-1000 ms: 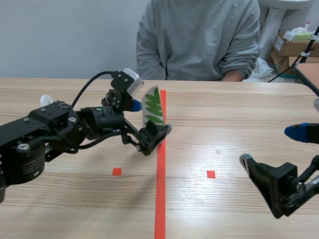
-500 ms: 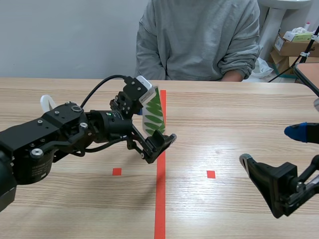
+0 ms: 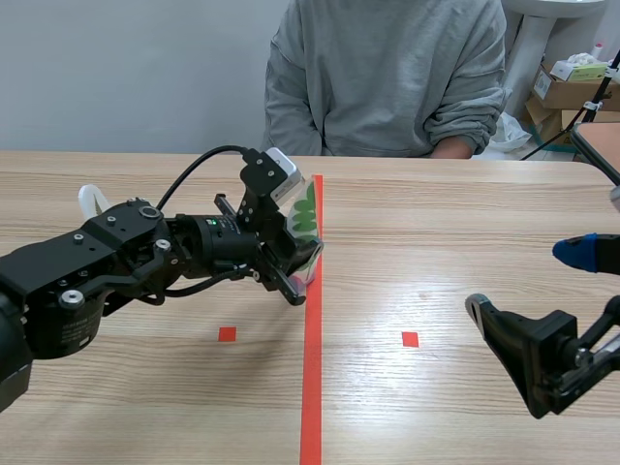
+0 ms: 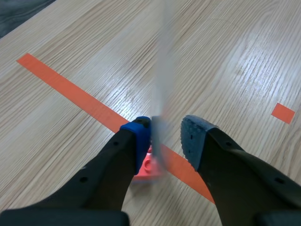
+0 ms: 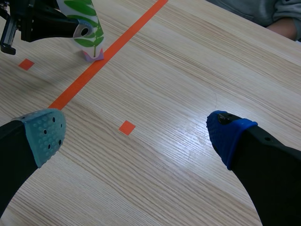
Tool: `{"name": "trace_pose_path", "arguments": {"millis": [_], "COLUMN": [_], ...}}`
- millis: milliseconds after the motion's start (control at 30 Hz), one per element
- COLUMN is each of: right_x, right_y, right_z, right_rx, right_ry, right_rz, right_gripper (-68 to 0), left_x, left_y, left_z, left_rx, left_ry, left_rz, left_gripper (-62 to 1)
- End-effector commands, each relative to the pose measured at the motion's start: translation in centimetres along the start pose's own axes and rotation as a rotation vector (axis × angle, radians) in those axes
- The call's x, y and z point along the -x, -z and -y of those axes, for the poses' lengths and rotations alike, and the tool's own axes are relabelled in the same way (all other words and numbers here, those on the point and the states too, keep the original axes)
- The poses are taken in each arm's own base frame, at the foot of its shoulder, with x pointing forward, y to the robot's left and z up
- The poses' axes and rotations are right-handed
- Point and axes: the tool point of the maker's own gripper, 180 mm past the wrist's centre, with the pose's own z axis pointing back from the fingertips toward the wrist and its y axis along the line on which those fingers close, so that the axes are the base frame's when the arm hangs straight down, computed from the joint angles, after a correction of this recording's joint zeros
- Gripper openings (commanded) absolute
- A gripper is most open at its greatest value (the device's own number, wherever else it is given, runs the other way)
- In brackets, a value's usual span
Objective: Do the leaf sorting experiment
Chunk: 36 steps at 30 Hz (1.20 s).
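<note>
Card [image 3: 306, 205]: white, printed with a green fern leaf; stands upright in a small pink stand [image 5: 93, 55] on the long tape line [image 3: 311, 387], about halfway up the table [image 3: 455, 223].
Left arm [image 3: 97, 262]: comes in from the left, stretches across to the tape line, ends at the card.
Left gripper [image 4: 164, 128]: narrowly parted round the card's lower part, low over the stand; card seen edge-on and blurred between the fingers.
Left blue pad [image 4: 139, 136]: right against one face of the card, touching or nearly so; blur hides which.
Other left pad [image 4: 196, 134]: just off the opposite face, a sliver of table showing in the gap; no clamp on the card.
Right gripper [image 5: 136, 132]: spread wide, holds nothing, hovers over the table's right half, well apart from the card and the left gripper.
Right pads [image 5: 44, 134]: one teal, one blue, both bare.
Tape squares [image 3: 227, 334]: two, one either side of the line, both nearer the robot than the card; the right-hand one lies beneath the gap of the right gripper in its wrist view.
Person [image 3: 387, 77]: in a grey sweatshirt, sits at the far edge, straight behind the card, a forearm at the table's edge.
Boxes [image 3: 572, 82]: cardboard, stacked beyond the table's far right corner.
</note>
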Motion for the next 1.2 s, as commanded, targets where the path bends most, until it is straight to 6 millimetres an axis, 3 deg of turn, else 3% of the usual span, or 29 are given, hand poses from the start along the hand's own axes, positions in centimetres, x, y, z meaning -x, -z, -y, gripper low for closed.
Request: {"name": "trace_pose_path", "arguments": {"millis": [0,100,700,933,1167], "right_x": [-0.8,-0.8,-0.8,-0.8,-0.8], "right_y": [0.0,0.0,0.0,0.0,0.0], "right_z": [0.6,0.6,0.6,0.6,0.6], "right_rx": [0.012,0.012,0.012,0.012,0.012], "right_ry": [-0.007,-0.007,-0.007,-0.007,-0.007], "right_rz": [0.027,0.027,0.027,0.027,0.027], "right_gripper": [-5.6,-5.6,-5.6,-5.6,-5.6], "left_x": [-1.4,-1.4,-1.0,-1.4,-0.1], "left_y": [0.0,0.0,-0.4,-3.5,-9.8], "left_z": [-0.3,-0.3,-0.5,-3.7,-10.1], "left_rx": [-0.003,-0.003,-0.009,-0.094,-0.306], "left_ry": [0.004,0.004,-0.028,-0.118,-0.209], "left_rz": [0.040,0.041,0.042,0.087,0.125], "left_gripper": [-49.8,-56.6,-56.7,-56.7,-56.7]}}
